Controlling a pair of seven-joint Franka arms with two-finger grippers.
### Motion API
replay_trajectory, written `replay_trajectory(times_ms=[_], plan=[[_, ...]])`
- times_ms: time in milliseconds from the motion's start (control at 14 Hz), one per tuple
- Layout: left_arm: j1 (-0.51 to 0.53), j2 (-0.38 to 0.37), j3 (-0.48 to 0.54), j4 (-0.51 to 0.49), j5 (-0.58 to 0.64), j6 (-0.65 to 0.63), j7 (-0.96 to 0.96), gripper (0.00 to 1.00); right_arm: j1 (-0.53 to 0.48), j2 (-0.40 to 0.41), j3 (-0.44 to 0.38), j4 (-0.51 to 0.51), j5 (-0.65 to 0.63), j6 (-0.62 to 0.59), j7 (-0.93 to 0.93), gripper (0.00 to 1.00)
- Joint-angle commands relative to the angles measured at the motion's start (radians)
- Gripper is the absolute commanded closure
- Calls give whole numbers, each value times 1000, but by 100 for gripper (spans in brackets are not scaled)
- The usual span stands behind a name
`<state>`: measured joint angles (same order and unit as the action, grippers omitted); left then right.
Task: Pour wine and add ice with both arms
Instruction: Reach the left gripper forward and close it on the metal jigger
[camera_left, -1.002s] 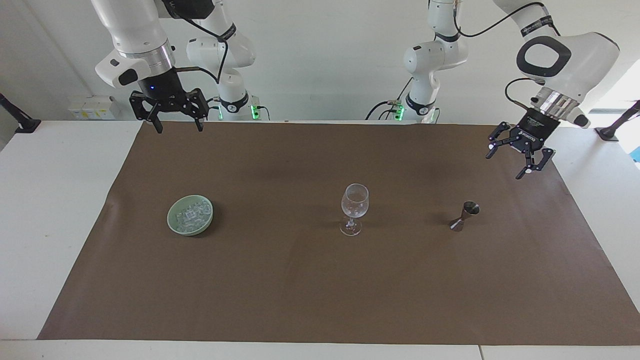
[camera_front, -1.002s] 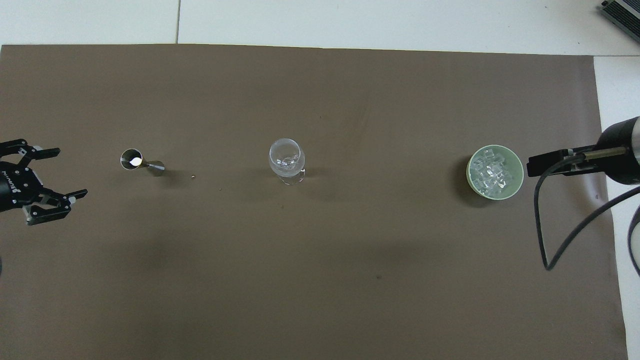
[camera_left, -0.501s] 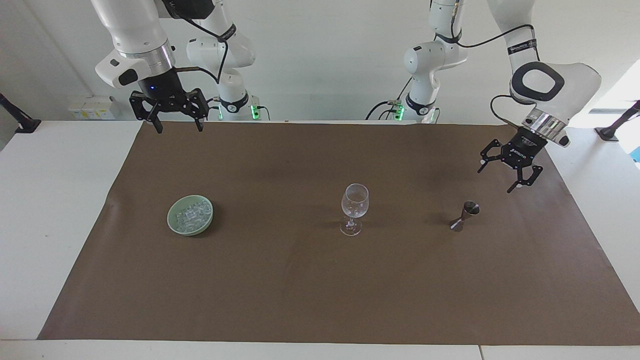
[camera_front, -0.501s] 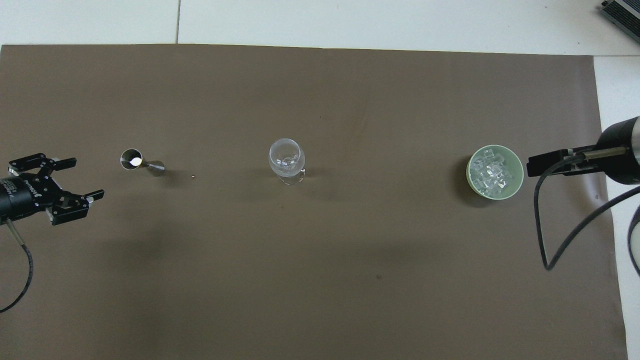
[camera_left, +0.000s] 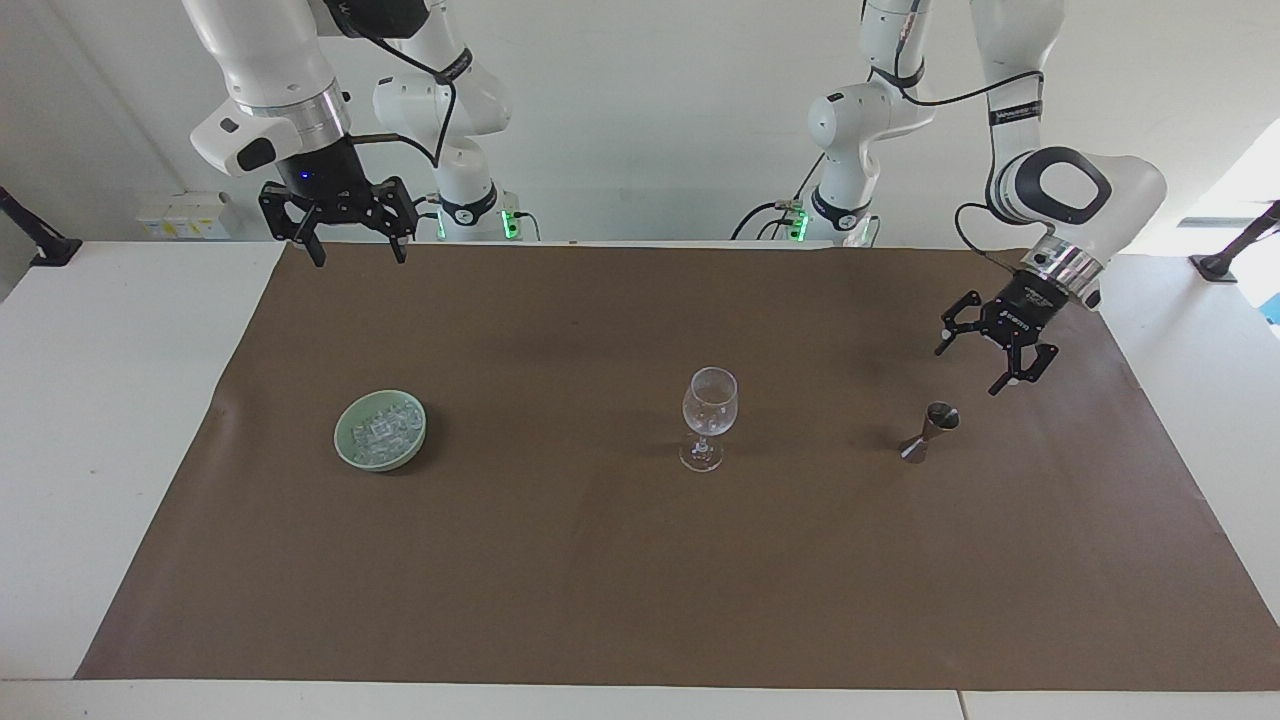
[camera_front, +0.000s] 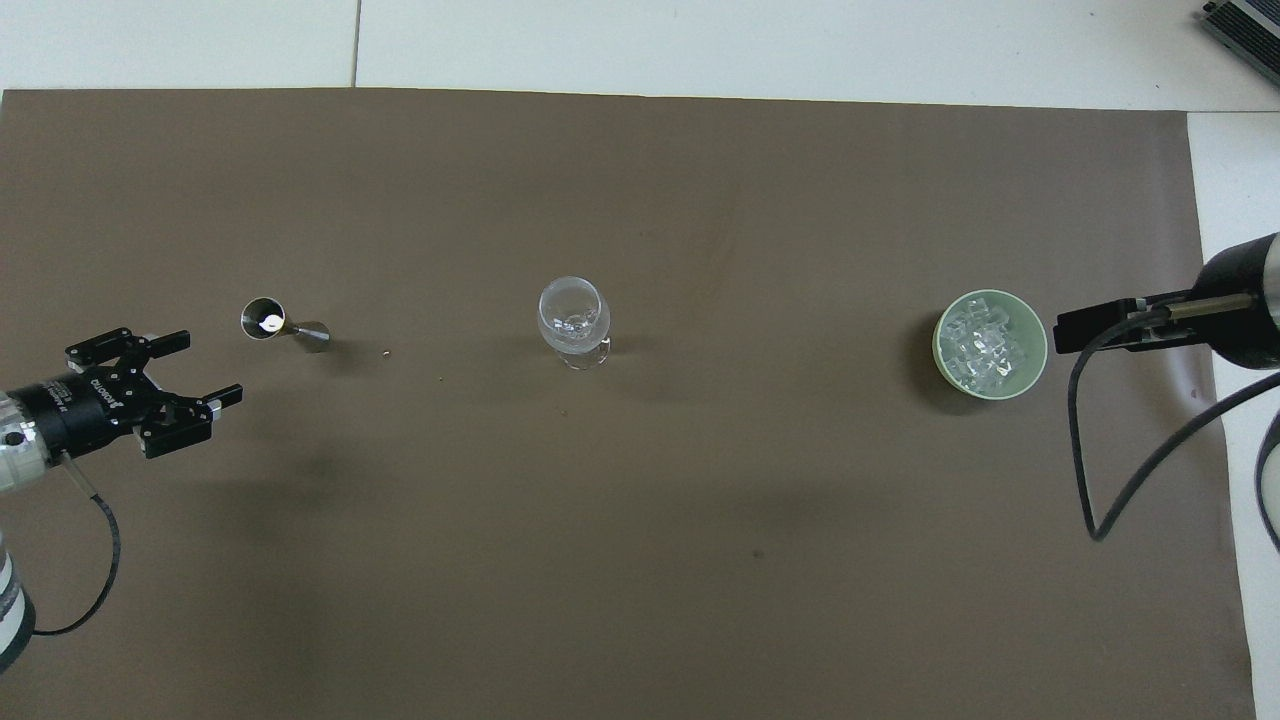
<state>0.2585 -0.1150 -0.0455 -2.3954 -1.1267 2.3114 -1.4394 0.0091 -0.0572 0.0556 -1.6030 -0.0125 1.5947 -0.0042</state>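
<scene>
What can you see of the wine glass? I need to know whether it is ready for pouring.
The wine glass is clear, with a rounded bowl, a thin stem and a round foot. It stands upright on the brown mat, midway between the green bowl of ice and the small metal jigger. No dark liquid shows in it; glints low in the bowl cannot be identified. Nothing touches it but the mat.

white jointed arms (camera_left: 1075, 190), black cables, black tools
</scene>
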Motion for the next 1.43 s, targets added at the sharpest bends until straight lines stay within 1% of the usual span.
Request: replay_trajectory(times_ms=[0,72,215,358,501,644,715,930,1073,1216,1359], plan=[[10,-9,-4,-45,-69,26,88,0,-9,-12,3,-6,23,-13,-23,0],[10,-5,-4,-60,-126,26,156,0,-9,-12,3,-6,23,-13,-23,0],[12,21,-4,-91,-311,14,358,0,-9,-12,4,-6,23,-13,-23,0],[19,66,-4,-105,-427,5,486,0,-9,-12,4,-6,23,-13,-23,0],[33,103,-5,-105,-476,-6,539,0,-9,-12,3,-6,23,-13,-23,0],[24,124,-5,-105,-598,-10,615,0,-9,-12,3,-6,23,-13,-23,0],[19,146,-5,-103,-631,-16,655,0,-9,-12,3,-6,23,-13,-23,0],[7,166,-7,-103,-755,-43,741,0,-9,-12,4,-6,23,-13,-23,0],[-13,185,-8,-102,-804,-44,787,0,-9,-12,3,-6,23,-13,-22,0],[-57,192,-8,-97,-867,-37,818,0,-9,-12,3,-6,23,-13,-23,0],[-65,209,-8,-87,-893,-32,821,0,-9,-12,3,-6,25,-13,-22,0]])
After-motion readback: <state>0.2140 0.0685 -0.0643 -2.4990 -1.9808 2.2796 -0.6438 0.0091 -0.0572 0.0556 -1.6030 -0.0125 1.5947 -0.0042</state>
